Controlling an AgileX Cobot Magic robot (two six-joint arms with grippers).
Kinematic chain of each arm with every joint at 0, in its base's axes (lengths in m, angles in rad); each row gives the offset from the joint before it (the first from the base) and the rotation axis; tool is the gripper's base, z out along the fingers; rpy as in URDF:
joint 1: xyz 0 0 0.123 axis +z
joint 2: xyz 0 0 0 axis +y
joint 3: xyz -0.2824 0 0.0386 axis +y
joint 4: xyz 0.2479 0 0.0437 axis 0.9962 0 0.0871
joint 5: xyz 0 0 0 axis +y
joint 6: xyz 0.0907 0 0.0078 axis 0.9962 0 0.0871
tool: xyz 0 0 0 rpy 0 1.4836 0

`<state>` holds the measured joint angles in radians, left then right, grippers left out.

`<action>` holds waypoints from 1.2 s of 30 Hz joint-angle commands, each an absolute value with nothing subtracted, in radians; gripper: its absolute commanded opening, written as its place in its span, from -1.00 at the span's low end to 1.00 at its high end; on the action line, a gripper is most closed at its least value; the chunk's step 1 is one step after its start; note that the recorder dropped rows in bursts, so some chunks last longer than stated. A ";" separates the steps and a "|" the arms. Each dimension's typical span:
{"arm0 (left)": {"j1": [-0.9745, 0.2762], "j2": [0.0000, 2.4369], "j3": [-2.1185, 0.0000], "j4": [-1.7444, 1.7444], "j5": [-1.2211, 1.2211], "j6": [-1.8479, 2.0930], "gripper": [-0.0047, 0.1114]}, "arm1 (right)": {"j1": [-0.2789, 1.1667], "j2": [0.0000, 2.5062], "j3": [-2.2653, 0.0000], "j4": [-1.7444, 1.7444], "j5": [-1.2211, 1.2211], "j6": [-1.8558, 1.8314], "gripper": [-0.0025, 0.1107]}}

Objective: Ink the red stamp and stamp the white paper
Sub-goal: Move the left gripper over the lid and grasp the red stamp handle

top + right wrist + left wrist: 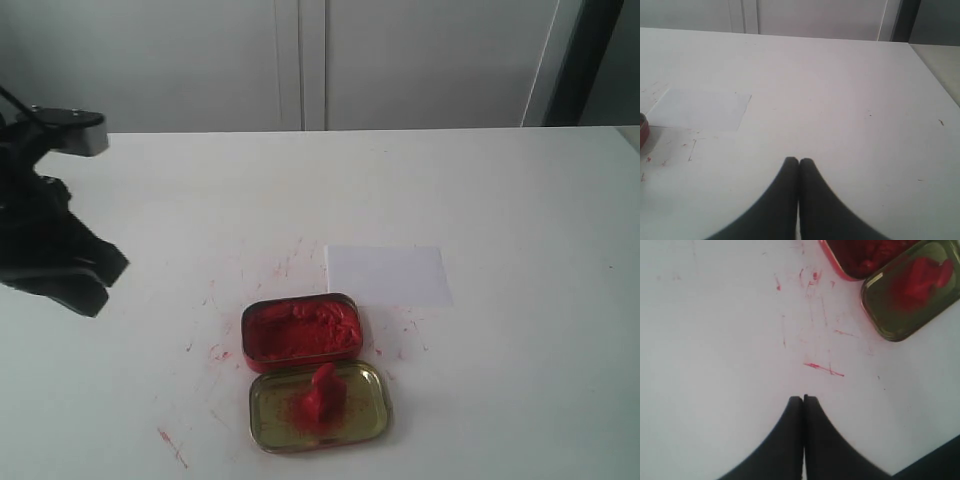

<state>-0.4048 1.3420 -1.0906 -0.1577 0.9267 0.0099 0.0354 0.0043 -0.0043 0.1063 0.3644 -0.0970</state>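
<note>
Red and solid, the small block stamp (pixel 322 392) sits in the gold metal lid (pixel 364 402) at lower centre of the exterior view. It looks light, rigid, probably ink-slick; its narrow handle suits pinching. Left gripper (pixel 803 399) and right gripper (pixel 799 161) are clenched, empty.

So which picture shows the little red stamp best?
The exterior view: the red stamp sits whole in the gold lid. The left wrist view shows it blurry, near the picture's edge. The right wrist view misses it completely.
</note>
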 commanded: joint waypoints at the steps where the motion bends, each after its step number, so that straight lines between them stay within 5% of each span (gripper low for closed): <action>1: -0.518 1.423 -1.152 -0.147 0.907 -0.031 -0.92 | 0.039 0.000 0.000 0.104 0.351 -0.094 -0.96; 18: -0.832 1.777 -1.433 -0.059 0.911 -0.173 -0.92 | 0.039 0.000 0.000 0.104 0.351 -0.094 -0.96; 36: -0.950 1.898 -1.490 0.080 0.831 -0.333 -0.81 | 0.039 0.000 0.000 0.104 0.351 -0.094 -0.96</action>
<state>-0.9440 1.9041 -1.4853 0.0974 0.8255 -0.3368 0.0354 0.0043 -0.0043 0.1063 0.3644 -0.0970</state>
